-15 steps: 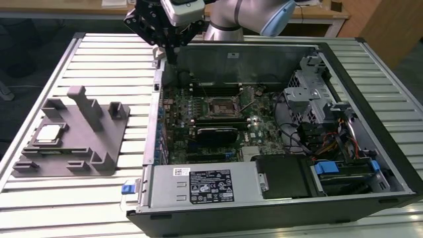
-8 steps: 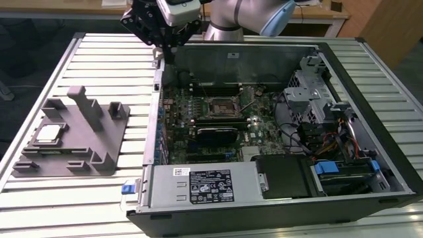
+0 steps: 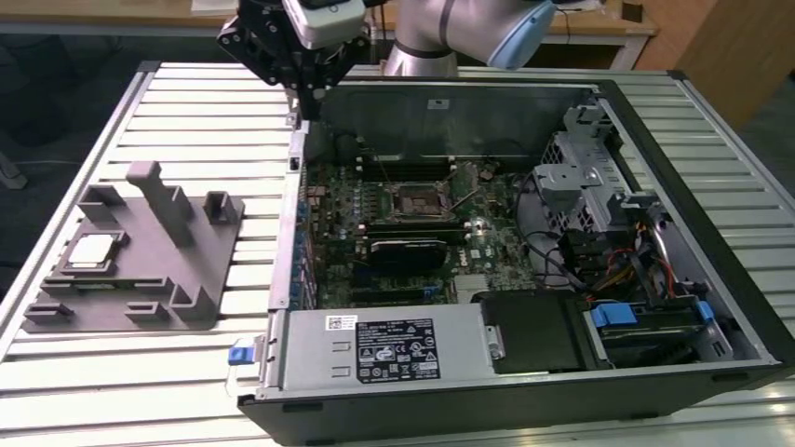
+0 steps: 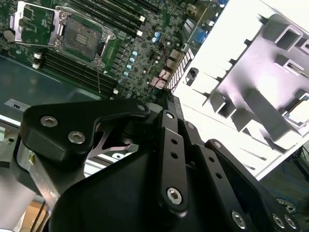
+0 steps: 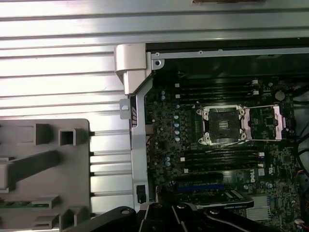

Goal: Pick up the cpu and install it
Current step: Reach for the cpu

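Table: slatted metal top [image 3: 162,102], carrying everything else.
Computer case: large open tower [image 3: 497,121] lying on its side, toward the exterior view's right; green motherboard [image 3: 360,205] exposed inside.
Arm: silver-and-blue arm [image 3: 429,33] reached in from the far edge of the table.
Grey block: plastic fixture with upright posts [image 3: 186,270] lay flat on the table just beside the case, at the exterior view's left.
Pincer: black gripper [image 3: 309,110] hung pointing down over the case's far corner on the block's side, above the rim and touching nothing I could see. In the second wrist view its fingers ran together to a single tip [image 4: 166,94], so the jaws looked closed, with nothing held between them.
Socket: black square with a metal frame [image 5: 221,125] sat mid-board between the memory slots; in the first wrist view its silvery cover plate [image 5: 263,123] lay swung aside.
Cpu: small pale silvery square [image 3: 93,251] rested in a recess of the grey block on the side away from the case, well apart from both pincer and socket.
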### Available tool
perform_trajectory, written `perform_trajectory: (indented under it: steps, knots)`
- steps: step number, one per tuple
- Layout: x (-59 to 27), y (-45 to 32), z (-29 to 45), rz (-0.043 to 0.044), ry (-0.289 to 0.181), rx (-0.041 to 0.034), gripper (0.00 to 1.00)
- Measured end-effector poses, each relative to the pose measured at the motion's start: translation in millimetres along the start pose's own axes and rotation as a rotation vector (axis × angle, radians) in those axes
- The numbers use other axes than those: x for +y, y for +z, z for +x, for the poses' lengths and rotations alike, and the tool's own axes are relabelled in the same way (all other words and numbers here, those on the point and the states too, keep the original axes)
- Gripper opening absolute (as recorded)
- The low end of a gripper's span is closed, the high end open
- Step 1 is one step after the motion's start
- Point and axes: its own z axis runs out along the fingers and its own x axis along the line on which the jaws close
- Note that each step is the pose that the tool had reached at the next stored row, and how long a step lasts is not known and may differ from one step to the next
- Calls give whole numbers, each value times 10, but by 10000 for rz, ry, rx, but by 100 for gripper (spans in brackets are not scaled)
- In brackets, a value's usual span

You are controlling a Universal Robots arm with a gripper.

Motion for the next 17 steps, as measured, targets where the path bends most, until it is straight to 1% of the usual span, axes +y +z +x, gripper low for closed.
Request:
perform_trajectory:
  steps: [17]
  knots:
    - [-11, -5, 153, 0, 0, 0, 11]
